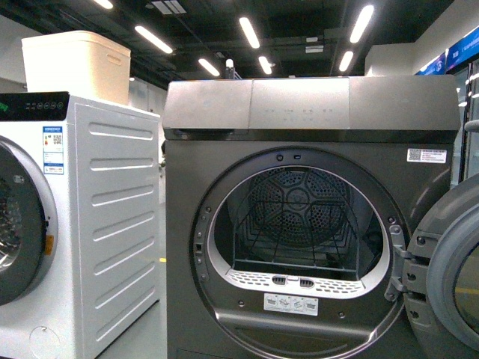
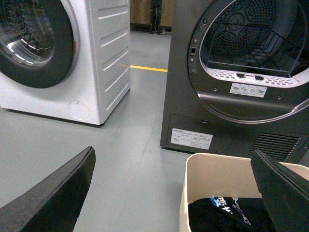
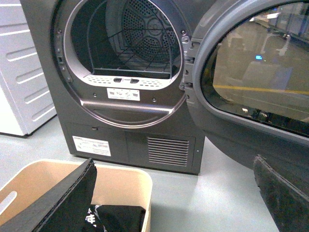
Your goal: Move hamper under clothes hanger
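While both end effectors point(image 2: 174, 157) point(image 3: 175, 162) gape wide, hamper point(image 3: 120, 186) upright, long axis perhaps along dryer point(image 3: 111, 140)

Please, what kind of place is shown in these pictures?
Probably an appliance showroom or test hall, not a home: a white washing machine and a grey dryer stand side by side on a grey floor with a yellow line, under strip lights.

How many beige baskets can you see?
2. One basket sits on top of the white washer; the hamper stands on the floor before the grey dryer, clothes inside. Others may be hidden.
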You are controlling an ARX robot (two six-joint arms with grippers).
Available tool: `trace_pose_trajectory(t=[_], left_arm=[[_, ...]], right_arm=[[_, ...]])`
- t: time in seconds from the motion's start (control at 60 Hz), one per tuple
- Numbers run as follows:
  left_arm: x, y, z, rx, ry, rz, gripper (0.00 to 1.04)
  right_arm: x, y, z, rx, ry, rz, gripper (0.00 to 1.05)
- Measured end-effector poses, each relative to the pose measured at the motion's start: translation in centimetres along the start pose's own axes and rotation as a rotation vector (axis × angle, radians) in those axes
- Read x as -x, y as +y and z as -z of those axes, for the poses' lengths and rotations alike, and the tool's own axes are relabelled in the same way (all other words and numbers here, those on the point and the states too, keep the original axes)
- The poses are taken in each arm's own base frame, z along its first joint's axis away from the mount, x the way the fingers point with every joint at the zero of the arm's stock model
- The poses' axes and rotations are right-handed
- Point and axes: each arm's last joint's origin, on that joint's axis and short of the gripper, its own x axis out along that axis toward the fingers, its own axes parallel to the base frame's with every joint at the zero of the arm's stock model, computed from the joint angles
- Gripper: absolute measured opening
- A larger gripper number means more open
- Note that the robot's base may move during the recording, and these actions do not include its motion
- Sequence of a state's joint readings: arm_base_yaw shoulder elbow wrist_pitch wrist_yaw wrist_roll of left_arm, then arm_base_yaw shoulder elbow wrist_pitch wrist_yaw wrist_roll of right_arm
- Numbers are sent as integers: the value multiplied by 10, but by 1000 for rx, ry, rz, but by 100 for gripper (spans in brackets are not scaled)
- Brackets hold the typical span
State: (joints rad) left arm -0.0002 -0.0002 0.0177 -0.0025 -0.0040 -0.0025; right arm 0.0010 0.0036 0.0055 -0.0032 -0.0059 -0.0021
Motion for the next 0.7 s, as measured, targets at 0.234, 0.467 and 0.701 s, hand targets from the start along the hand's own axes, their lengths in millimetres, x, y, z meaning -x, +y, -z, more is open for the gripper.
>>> trace_pose_trajectory(t=[0.234, 0.467, 0.701], left_arm=[[0, 0, 0, 0, 0, 4, 98], [0, 0, 0, 0, 0, 4, 98], [0, 0, 0, 0, 0, 4, 98]], right_arm=[[0, 0, 0, 0, -1, 5, 97], [0, 0, 0, 0, -1, 5, 97], [0, 0, 0, 0, -1, 5, 97]])
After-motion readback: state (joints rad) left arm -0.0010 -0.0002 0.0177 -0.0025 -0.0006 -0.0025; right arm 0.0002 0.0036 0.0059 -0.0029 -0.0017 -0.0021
